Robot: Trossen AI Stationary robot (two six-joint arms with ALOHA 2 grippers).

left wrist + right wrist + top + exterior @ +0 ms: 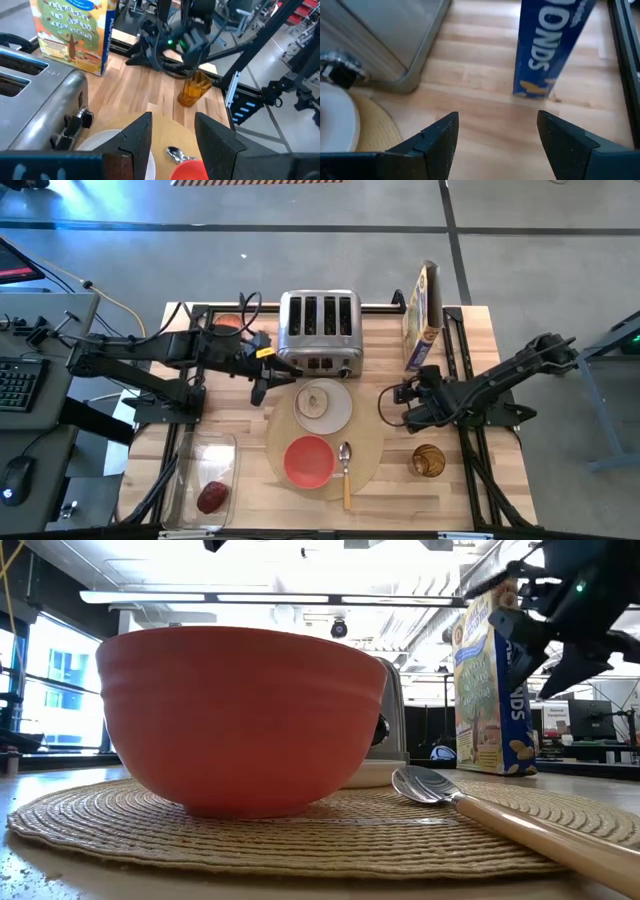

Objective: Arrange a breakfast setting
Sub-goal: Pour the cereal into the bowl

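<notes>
Your woven round placemat (372, 448) lies at the table's front-centre, carrying the smooth red bowl (309, 460), the wooden-handled spoon (346, 470) and the white plate (335, 412) with toast (316, 401). Only the high view shows the fruit (211, 497) in the tub (190, 465). Left claw (170, 132) and right claw (495, 135) are both released and empty.

I've got open counter (475, 350) between the toaster (319, 331) and the cereal box (421, 315), and my right claw (392, 402), fingers spread, sits just at the mouth of that lane with nothing in its gap. On the left, my open left claw (262, 385) hovers high above the table, well clear of the toaster's front corner and the white plate (323, 404). Nearer me the placemat (372, 442) is crowded by the red bowl (309, 460) and spoon (346, 472), the amber glass (428, 460) guards its right, and the clear tub (205, 477) blocks the front left.
</notes>
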